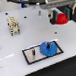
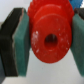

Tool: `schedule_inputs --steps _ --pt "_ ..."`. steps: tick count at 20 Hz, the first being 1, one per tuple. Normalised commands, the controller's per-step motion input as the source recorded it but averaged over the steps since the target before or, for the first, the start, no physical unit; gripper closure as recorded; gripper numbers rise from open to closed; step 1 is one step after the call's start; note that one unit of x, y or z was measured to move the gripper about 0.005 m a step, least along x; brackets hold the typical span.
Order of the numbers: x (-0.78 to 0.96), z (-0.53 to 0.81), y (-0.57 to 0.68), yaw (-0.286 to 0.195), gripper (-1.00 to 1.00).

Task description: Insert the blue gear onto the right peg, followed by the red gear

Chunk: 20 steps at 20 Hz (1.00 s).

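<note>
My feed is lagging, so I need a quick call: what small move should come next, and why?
Probably carry the red gear toward the grey plate and line it up above the blue gear. The tool is shut on the red gear, well away from the plate, and the blue gear already appears seated there.

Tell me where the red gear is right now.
The red gear is clamped in the gripper, up toward the exterior view's upper right, above the white table and away from the blue gear sitting on the grey plate.

On the worktop, the blue gear sits on the plate's exterior-view right end; the red gear is held up in the gripper, well behind.
</note>
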Motion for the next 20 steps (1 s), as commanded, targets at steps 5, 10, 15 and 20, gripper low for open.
schedule_inputs --steps 5,10,15,20 --pt "0.61 0.02 -0.24 0.0 1.0" --pt "0.5 -0.01 -0.22 0.0 1.0" --pt "0.3 -0.05 -0.24 0.0 1.0" --pt "0.16 -0.1 -0.2 0.0 1.0"
